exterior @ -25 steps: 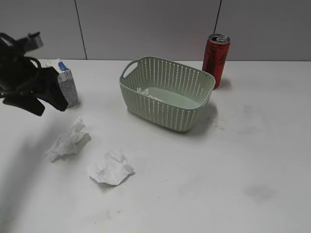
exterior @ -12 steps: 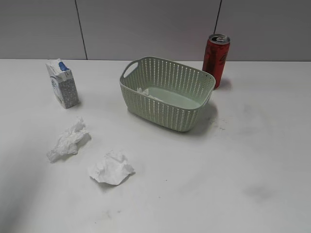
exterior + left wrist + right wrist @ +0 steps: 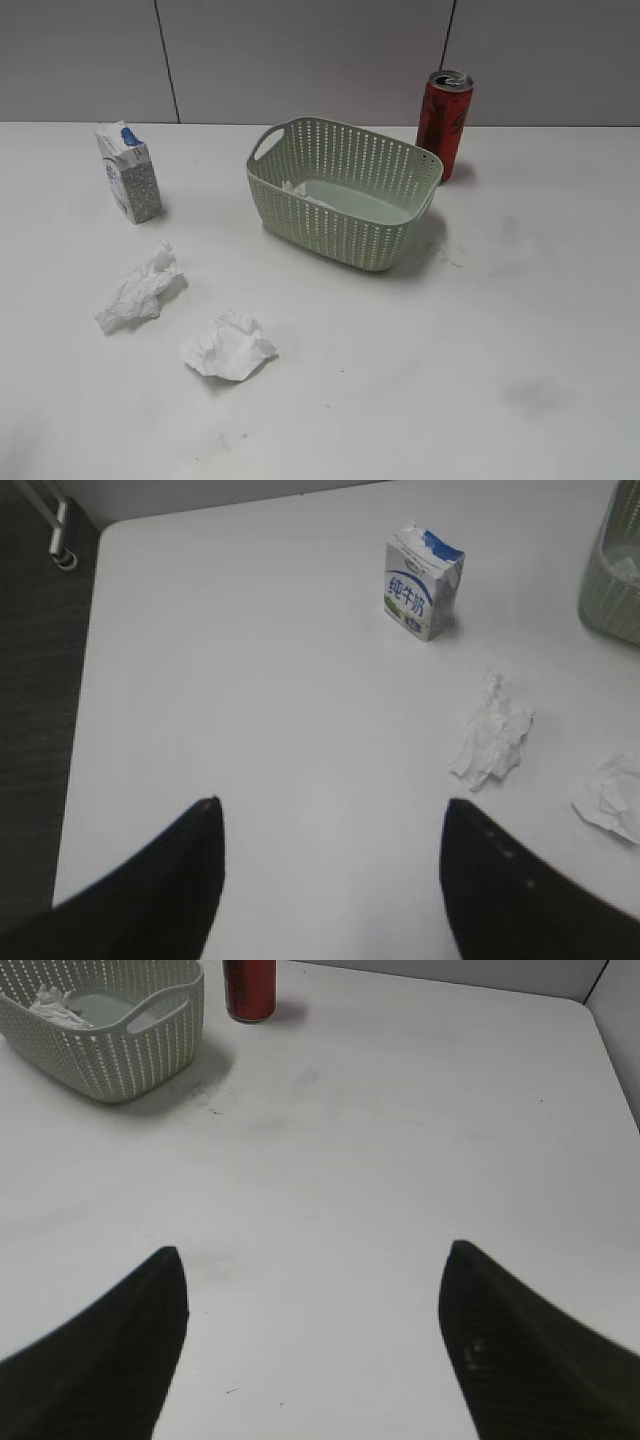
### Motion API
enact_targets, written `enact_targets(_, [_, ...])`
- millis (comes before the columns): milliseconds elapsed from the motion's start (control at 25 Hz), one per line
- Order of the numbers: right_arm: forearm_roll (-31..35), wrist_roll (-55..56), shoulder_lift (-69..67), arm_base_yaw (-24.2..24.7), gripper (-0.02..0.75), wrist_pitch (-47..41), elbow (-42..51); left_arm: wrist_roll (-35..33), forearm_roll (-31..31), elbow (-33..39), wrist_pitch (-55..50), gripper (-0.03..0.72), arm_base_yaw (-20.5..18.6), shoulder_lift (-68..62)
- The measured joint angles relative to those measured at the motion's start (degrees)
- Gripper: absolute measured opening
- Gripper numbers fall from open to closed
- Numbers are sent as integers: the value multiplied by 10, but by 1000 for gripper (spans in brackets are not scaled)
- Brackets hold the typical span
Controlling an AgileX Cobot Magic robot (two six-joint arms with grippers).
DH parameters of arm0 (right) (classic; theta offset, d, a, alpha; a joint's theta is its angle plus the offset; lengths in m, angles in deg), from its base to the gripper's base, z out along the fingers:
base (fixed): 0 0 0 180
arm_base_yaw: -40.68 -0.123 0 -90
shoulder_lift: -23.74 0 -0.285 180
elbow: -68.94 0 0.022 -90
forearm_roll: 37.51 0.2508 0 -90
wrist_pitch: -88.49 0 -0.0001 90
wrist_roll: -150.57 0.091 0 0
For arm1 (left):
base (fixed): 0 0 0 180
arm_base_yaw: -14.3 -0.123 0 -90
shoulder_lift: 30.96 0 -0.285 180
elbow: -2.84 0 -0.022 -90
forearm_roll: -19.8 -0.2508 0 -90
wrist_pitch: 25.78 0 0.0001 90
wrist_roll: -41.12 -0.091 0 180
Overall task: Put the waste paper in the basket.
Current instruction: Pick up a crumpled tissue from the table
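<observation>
Two crumpled white waste papers lie on the white table: one at the left (image 3: pixel 140 288) and one nearer the front (image 3: pixel 229 346). Both show in the left wrist view, one nearer the middle (image 3: pixel 492 732) and one at the right edge (image 3: pixel 612 798). The pale green perforated basket (image 3: pixel 300 205) stands behind them and holds a bit of white paper (image 3: pixel 305 194). The basket also shows in the right wrist view (image 3: pixel 120 1055). My left gripper (image 3: pixel 330 815) is open and empty over bare table, left of the papers. My right gripper (image 3: pixel 312 1260) is open and empty, well away from the basket. Neither arm appears in the exterior view.
A small milk carton (image 3: pixel 129 173) stands at the far left, also seen in the left wrist view (image 3: pixel 424 579). A red drink can (image 3: pixel 444 110) stands just behind the basket's right end. The table's left edge (image 3: pixel 85 680) drops to a dark floor.
The left arm, which stood in front of the milk carton a second ago, has withdrawn out of the exterior view. The papers, basket, carton and can have not moved.
</observation>
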Motion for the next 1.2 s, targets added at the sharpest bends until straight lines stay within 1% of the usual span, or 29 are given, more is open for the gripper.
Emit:
enact_targets(320, [0,-1,0,0,591,0,0,0,-7,120,0,514,0,203])
enact_targets(520, [0,-1,0,0,591,0,0,5,11,178,-4,514,0,306])
enact_targets(760, [0,0,0,0,591,0,0,20,13,242,23,514,0,418])
enact_targets(960, [0,0,0,0,591,0,0,41,14,290,36,514,0,453])
enact_targets(1120, [-1,0,0,0,591,0,0,45,17,329,89,514,0,453])
enact_targets(1200, [-1,-1,0,0,591,0,0,45,16,338,99,514,0,453])
